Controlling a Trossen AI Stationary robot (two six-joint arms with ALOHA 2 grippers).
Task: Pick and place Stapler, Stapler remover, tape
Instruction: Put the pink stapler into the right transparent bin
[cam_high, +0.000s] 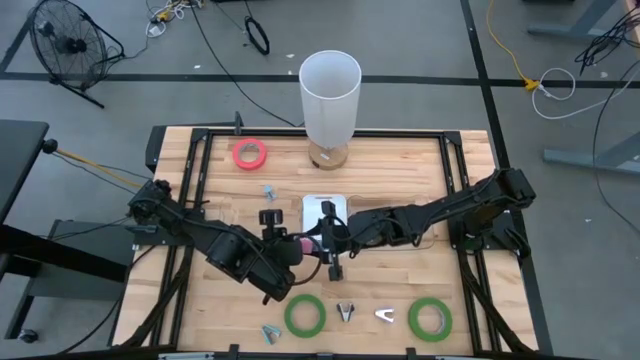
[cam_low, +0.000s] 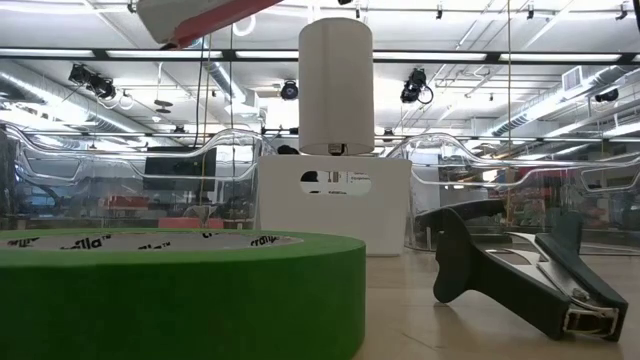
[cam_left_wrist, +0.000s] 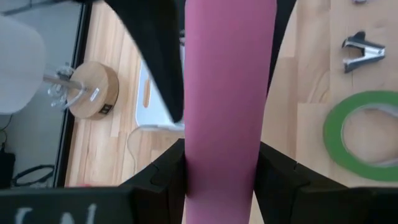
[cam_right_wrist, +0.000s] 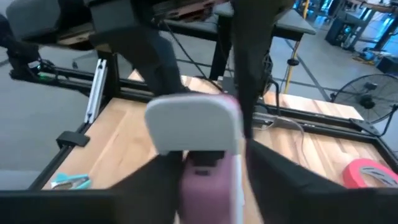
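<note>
High view shows both end effectors meeting at the pink stapler (cam_high: 303, 246): left end effector (cam_left_wrist: 221, 171) pinching it, right end effector (cam_high: 330, 243) seemingly clamping too; handover step, next one must let go

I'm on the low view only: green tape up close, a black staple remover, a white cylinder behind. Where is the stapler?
Observer: The pink stapler is at the table's middle, clamped in the left gripper.
Operator: Where's the right arm?
Observer: The right gripper is at the stapler's other end, over the white tray.
Operator: And the red tape?
Observer: The red tape lies near the table's back edge, on the left-arm side of the white cylinder.
</note>
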